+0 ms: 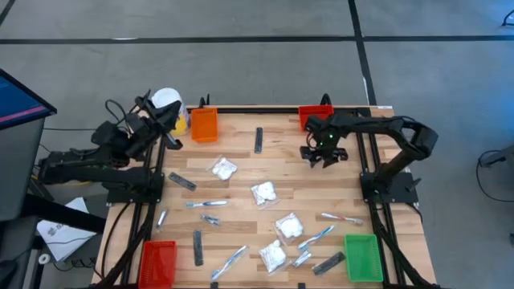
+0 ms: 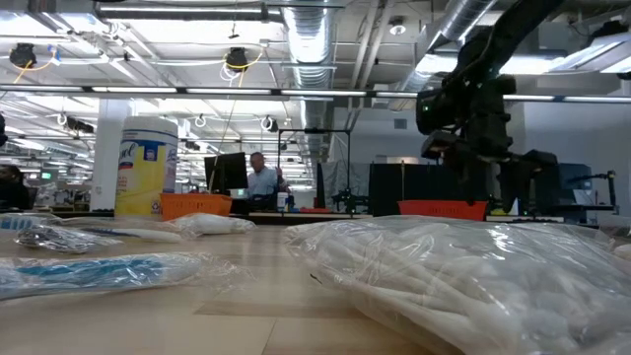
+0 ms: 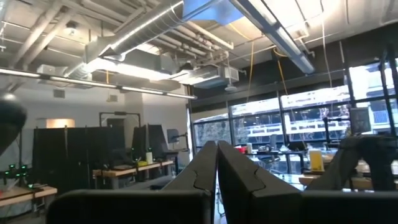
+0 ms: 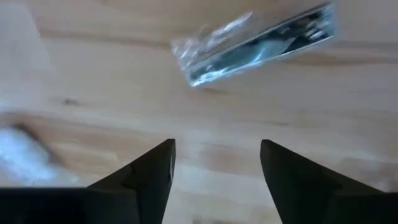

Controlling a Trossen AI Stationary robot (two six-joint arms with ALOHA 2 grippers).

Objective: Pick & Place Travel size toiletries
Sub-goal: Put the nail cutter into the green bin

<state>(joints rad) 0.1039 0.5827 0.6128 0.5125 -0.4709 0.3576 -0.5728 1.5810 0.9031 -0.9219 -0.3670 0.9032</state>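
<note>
Right gripper [image 1: 324, 152] hovers upper right of centre in the high view, near the red bin [image 1: 315, 116]. Nearest toiletry is the dark grey bar [image 1: 259, 140], left of it, long axis roughly up-down in frame. Left gripper [image 1: 166, 120] is parked at the upper left by the yellow jar [image 1: 168, 103], so the right arm is nearer.

Low view: right gripper [image 2: 471, 138] hangs above the table at upper right; packets fill the foreground.

Left wrist view: fingers [image 3: 198, 177] pressed together, empty.

Right wrist view: fingers [image 4: 151, 171] spread, nothing held; clear-wrapped dark bar [image 4: 261, 45] lies ahead on the wood, axis slanting up to the right.
</note>
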